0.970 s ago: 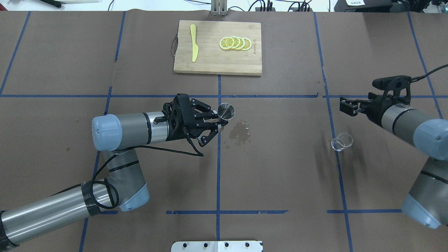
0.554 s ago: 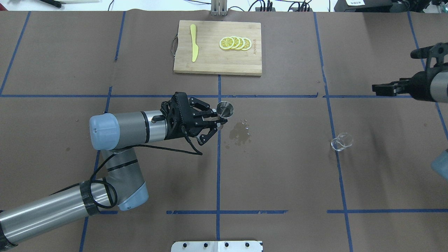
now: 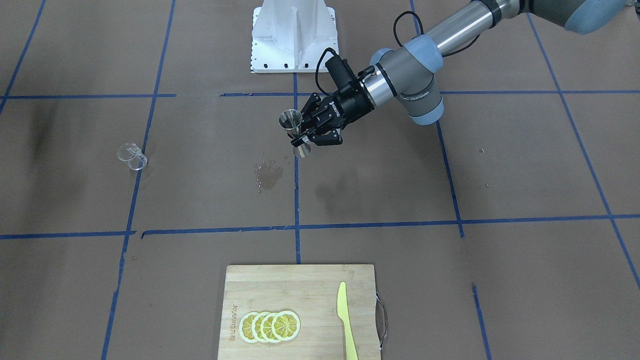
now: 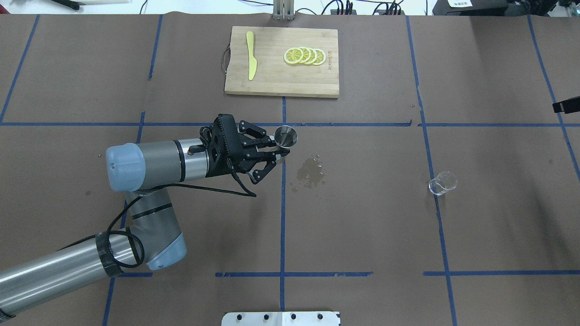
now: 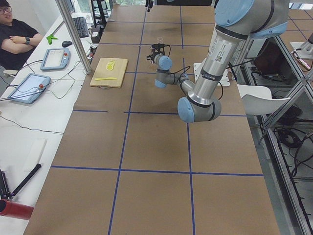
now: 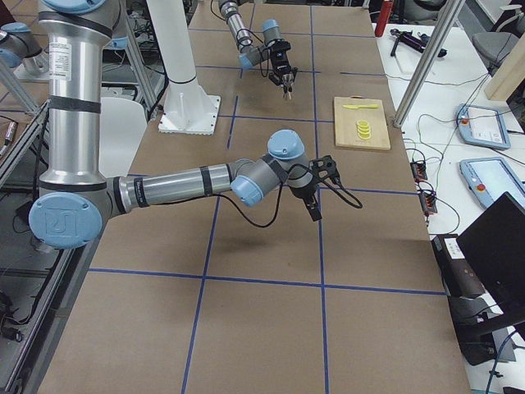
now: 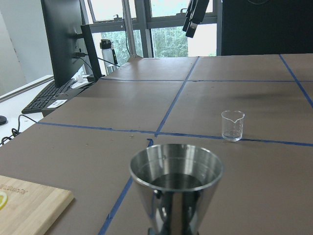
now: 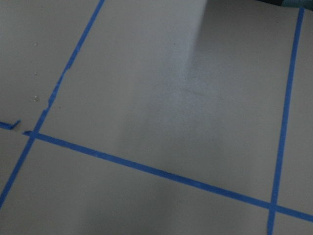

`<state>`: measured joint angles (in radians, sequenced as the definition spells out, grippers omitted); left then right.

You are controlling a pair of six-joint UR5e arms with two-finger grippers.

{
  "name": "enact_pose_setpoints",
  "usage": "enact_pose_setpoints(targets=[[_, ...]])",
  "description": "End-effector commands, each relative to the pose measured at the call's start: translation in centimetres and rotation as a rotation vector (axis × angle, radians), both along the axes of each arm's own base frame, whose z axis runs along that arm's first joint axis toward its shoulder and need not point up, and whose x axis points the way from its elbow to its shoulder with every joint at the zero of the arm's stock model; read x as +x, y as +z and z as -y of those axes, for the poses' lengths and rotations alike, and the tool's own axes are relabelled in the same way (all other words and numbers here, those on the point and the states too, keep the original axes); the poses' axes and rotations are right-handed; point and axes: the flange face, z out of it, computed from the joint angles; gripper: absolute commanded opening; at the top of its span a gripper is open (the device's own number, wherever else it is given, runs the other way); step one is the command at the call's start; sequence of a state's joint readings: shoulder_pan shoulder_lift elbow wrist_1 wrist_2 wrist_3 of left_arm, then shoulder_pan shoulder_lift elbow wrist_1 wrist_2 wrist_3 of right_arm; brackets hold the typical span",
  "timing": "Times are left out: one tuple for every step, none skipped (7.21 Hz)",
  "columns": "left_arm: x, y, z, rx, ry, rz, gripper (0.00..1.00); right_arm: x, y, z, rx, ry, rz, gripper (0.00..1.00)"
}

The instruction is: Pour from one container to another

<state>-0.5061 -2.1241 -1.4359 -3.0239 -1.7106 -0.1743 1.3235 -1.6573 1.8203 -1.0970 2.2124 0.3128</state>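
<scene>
Left gripper point(image 4: 282, 149) pinches the upright jigger point(image 4: 286, 136) mid-frame, mouth up, well apart from the glass cup point(image 4: 443, 183); right gripper point(image 6: 315, 209) state unreadable.

A worktop point(image 4: 362, 226) covered in brown paper is divided into squares by blue tape lines point(image 4: 282, 217). A wooden cutting board point(image 4: 272, 77) is laid by the middle of the far edge. A small wet patch point(image 4: 310, 173) is seen near the centre. A clear glass measuring cup point(image 4: 442, 183) is stood upright toward the right end.

Bright windows point(image 7: 161, 34) (trees outside) back a white side desk point(image 5: 29, 142).
</scene>
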Motion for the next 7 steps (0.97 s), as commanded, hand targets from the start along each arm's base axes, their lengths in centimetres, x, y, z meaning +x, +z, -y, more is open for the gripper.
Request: enact_pose_setpoints(targets=[[-4.2,1.7,0.4,0.007,-0.032,0.001,0.0,3.8,3.3,-1.1,-0.071,-0.058,-0.043,1.0],[-5.9,2.9,-0.2,-0.004,-0.038,0.004,0.0,5.2,4.5,-2.2,-0.059,-0.088,-0.052,1.0],[-7.8,5.1,-0.2,-0.009,-0.054,0.007,0.0,5.7,4.8,-2.7,-0.06,-0.089,-0.041,1.0],[-9.8,7.9,-0.4,-0.007,-0.07,0.001,0.0,5.7,4.9,-2.9,-0.06,-0.089,-0.038,1.0],[-13.3,12.2,-0.6,-0.008,-0.098,0.005,0.0,6.1,5.0,-3.0,-0.062,-0.081,-0.038,1.0],[-15.6,15.2,-1.3,-0.015,-0.102,0.014,0.0,6.3,5.0,-3.2,-0.062,-0.077,-0.038,1.0],[-17.9,18.7,-2.9,-0.085,-0.084,-0.01,0.0,6.6,5.6,-3.7,-0.075,-0.072,-0.033,1.0]])
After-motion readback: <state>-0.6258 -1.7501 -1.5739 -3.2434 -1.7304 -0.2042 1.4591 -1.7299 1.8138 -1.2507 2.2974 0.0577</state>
